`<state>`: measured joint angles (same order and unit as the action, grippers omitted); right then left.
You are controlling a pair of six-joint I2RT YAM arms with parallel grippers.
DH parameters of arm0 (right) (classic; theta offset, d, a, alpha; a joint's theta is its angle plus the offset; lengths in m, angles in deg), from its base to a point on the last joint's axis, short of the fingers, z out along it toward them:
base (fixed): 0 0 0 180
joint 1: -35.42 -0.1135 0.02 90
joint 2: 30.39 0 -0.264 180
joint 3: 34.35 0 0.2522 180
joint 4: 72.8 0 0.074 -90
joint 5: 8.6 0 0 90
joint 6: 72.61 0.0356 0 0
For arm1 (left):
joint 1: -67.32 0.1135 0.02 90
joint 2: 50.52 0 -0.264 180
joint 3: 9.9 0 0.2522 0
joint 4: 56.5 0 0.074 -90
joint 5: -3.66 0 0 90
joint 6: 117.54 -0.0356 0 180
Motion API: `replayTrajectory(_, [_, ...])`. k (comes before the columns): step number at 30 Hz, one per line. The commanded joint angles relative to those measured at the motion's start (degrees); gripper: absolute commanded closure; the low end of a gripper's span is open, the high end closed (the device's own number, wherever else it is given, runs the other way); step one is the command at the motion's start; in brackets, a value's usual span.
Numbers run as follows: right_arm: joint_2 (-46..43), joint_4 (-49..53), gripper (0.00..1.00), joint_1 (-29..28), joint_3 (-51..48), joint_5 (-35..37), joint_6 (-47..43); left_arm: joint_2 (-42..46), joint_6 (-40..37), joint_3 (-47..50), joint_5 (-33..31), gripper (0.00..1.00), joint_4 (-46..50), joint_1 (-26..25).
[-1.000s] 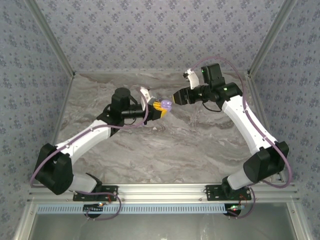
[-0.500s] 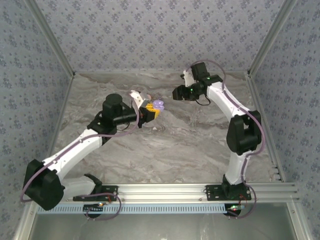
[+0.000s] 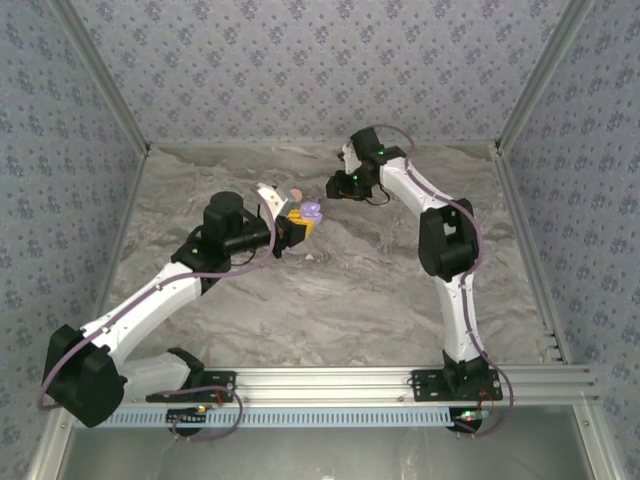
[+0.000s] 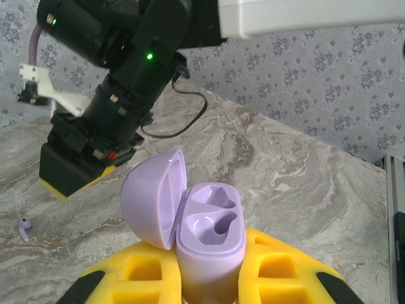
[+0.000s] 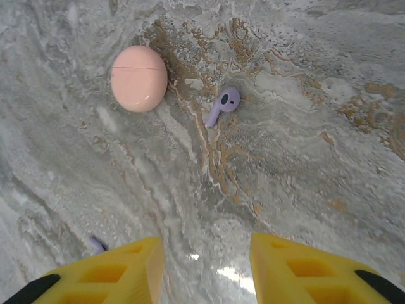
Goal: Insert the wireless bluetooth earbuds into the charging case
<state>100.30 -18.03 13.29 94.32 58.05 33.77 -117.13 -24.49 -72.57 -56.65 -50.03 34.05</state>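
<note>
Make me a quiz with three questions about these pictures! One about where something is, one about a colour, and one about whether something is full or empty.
1. Where is the purple case?
A. in the left claw
B. in a box
C. under a cloth

2. What colour is the closed round case on the table?
A. green
B. pink
C. black

3. How are the purple case's two holes?
A. both empty
B. both full
C. one full

Answers:
1 A, the yellow fingers squeeze its bottom.
2 B, it lies pink beside a purple earbud.
3 A, the lid is up and both holes are bare.
</note>
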Motion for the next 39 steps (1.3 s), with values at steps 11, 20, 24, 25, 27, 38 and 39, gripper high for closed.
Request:
replayTrajectory(11, [12.18,0.33,0.67,-1.5,13.4,1.03,9.16,2.19,0.24,0.28,-0.46,0.89,0.87,-0.2])
replayTrajectory(20, [16.16,0.93,0.64,-1.54,18.04,1.17,11.32,2.1,0.32,0.39,-0.23,0.89,0.5,-0.16])
replayTrajectory(24, [17.76,1.22,0.63,-1.51,19.66,1.33,12.4,2.1,0.37,0.37,-0.03,0.89,0.52,-0.18])
replayTrajectory(25, [18.25,1.24,0.63,-1.46,20.07,1.17,12.58,2.1,0.32,0.32,-0.13,0.89,0.52,-0.16])
replayTrajectory(27, [19.03,1.24,0.63,-1.5,20.93,1.09,13.05,2.1,0.38,0.28,-0.11,0.89,0.59,-0.13])
replayTrajectory(38, [22.46,1.21,0.63,-1.59,24.22,2.0,15.12,2.36,0.3,0.14,-0.08,0.89,0.96,-0.17])
replayTrajectory(39, [22.9,1.31,0.63,-1.58,24.59,2.0,15.32,2.45,0.3,0.12,-0.23,0.9,1.09,-0.15])
